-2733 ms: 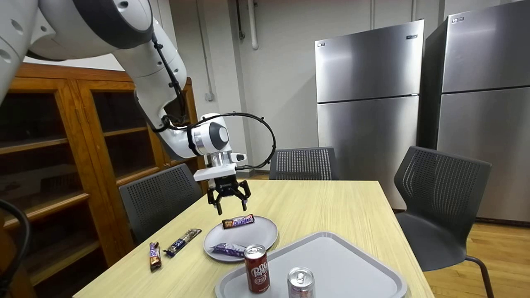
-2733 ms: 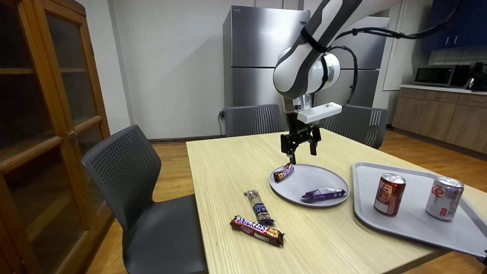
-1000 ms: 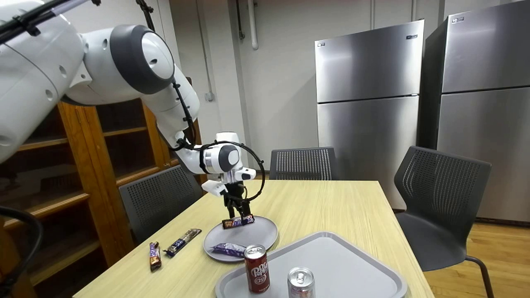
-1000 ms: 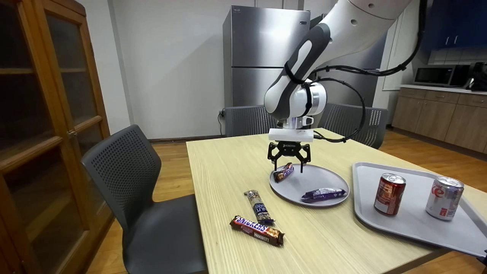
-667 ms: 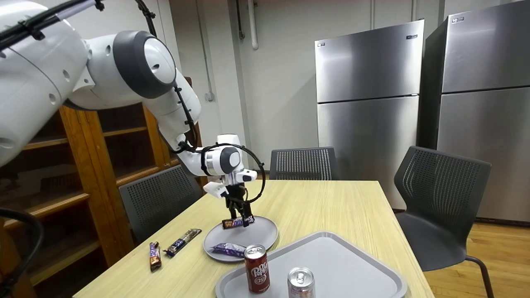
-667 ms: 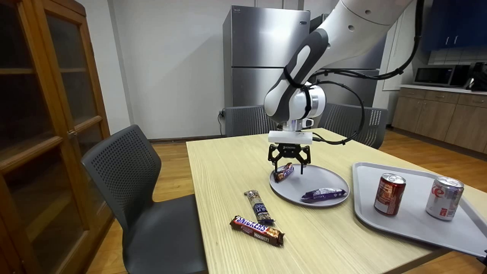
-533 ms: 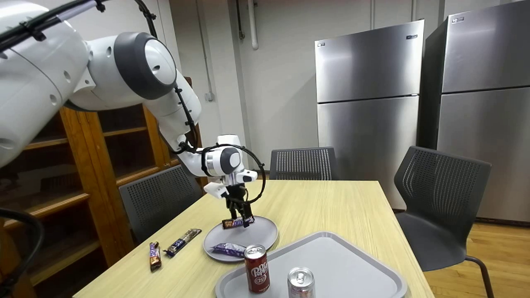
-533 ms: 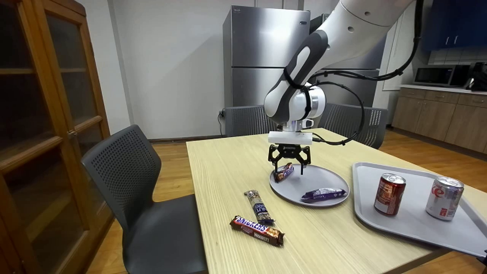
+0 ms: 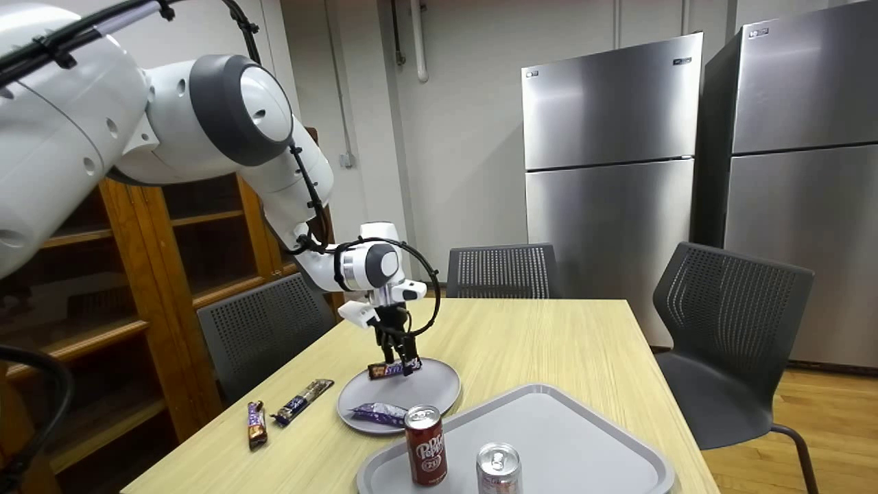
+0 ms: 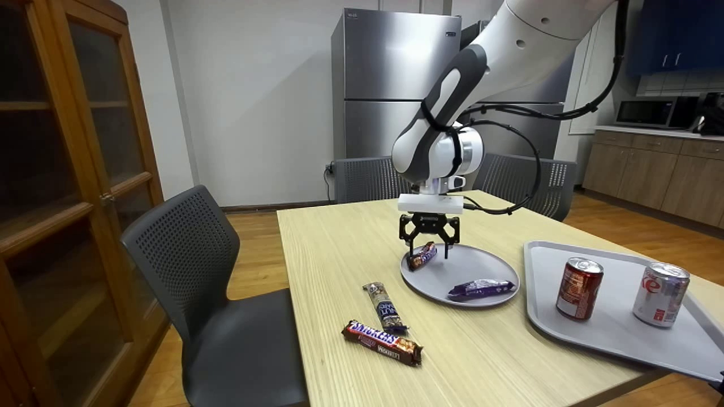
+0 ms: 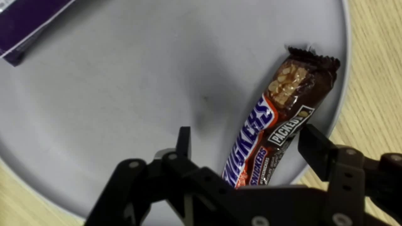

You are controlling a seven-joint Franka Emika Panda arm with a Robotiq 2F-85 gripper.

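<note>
Wrist view, left to right: purple packet (image 11: 25,22) on grey plate (image 11: 110,110); hand (image 11: 246,130), fingers spread, astride Snickers bar (image 11: 274,121) near plate's rim, no grip seen; worktop (image 11: 377,62) beyond. Step, judged: grasp alignment. Next move likely calls for level, gentle closing.

Over the past few seconds I've lowered the arm (image 9: 240,113) and turned its wrist (image 9: 387,264), so that in both exterior views the fingers (image 10: 446,252) have come down from the air above the plate (image 11: 125,94) to either side of the Snickers bar (image 11: 276,122) on it. The cable loop (image 9: 437,285) has dropped along with them. In the last half second I've drawn the fingers slightly closer together, narrowing the gap around the bar
</note>
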